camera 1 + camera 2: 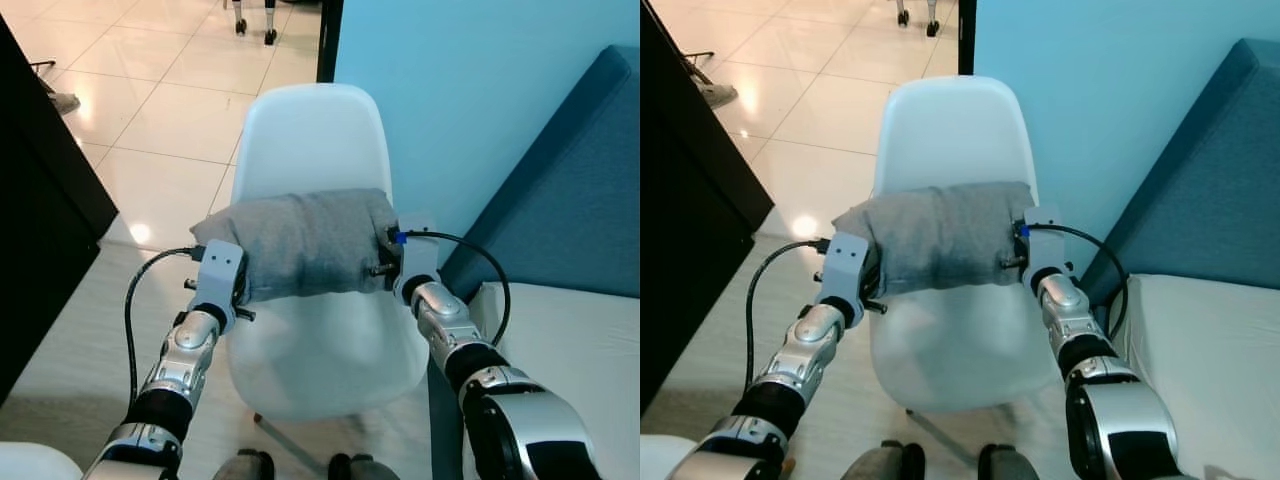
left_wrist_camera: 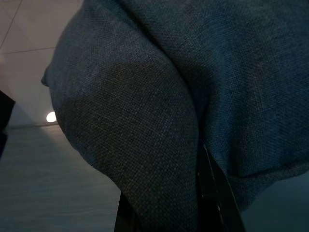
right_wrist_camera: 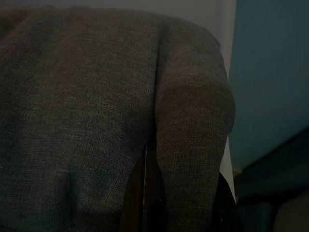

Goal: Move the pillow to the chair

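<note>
Directly above the seat of the white chair [image 1: 318,345], the grey pillow [image 1: 300,243] hangs in the air, carried between the two arms and not yet resting on anything. Its long axis runs crosswise, from the robot's left to its right, parallel to the chair's front edge, and it spans about the width of the backrest behind it. The left tool [image 1: 236,287] is clamped on the pillow's left end and the right tool [image 1: 385,258] on its right end; in each wrist view the fabric bulges and folds around a black finger [image 2: 212,193] that presses into it, so both tools look closed on cloth, with the right one's finger [image 3: 145,193] half buried in a crease. Neither arm is nearer than the other: the load is shared evenly, each end held at much the same height, the left perhaps slightly lower. The relation that matters for what comes next is vertical, for the seat lies straight below the pillow with a clear gap between them, and the backrest stands just behind it. My judgement is that the carry is nearly done, and what remains is to lower both ends together until the pillow settles on the seat, then let go. A bed with a blue headboard [image 1: 575,200] stands to the right of the chair, close enough to the right arm to deserve some care.
</note>
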Available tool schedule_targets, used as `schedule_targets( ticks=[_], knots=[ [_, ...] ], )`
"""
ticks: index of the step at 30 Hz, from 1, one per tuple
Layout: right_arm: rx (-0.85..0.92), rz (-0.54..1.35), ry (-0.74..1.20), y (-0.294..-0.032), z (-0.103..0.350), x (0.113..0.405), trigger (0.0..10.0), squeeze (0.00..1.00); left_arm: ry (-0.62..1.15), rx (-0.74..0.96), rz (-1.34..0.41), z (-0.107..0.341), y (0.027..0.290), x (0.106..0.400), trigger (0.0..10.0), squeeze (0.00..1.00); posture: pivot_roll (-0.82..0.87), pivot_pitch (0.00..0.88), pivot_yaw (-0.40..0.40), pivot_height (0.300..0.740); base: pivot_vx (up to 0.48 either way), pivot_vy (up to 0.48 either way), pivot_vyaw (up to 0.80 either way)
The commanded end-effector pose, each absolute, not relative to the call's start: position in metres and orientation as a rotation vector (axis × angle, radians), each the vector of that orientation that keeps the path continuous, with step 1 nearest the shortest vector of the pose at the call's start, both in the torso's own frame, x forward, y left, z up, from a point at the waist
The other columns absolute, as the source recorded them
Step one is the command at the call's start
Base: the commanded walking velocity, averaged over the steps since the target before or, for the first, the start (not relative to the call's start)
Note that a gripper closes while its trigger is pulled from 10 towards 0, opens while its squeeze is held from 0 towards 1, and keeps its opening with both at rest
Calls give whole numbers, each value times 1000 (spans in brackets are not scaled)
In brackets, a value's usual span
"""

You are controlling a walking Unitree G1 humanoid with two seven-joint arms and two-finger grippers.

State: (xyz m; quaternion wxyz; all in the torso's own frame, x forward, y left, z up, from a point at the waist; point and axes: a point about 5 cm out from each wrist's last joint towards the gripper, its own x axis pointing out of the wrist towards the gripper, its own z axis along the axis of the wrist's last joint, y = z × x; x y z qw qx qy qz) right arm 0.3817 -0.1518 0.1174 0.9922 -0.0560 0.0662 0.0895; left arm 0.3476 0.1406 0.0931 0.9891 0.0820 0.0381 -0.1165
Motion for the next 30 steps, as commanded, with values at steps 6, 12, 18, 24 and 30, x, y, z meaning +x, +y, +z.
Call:
schedule_targets(
  ticks=[6,12,18,24,30],
  knots=[
    [-110,213,120,-143,116,381,10000,0,25,198,-332,99,125,349,10000,0,85,222,-13,615,0,0,0],
    [-115,198,116,-147,117,381,10000,0,13,213,-371,101,121,351,10000,0,90,223,-6,585,0,0,0],
    [-114,185,109,-150,117,381,10000,0,6,219,-391,103,119,351,10000,0,93,220,1,565,0,0,0],
    [-127,118,68,-162,118,379,10000,0,-15,240,-428,107,114,353,10000,0,103,223,5,565,0,0,0],
    [-130,89,53,-164,125,383,10000,0,-25,265,-371,115,119,362,10000,0,100,229,4,565,0,0,0]
  ],
)
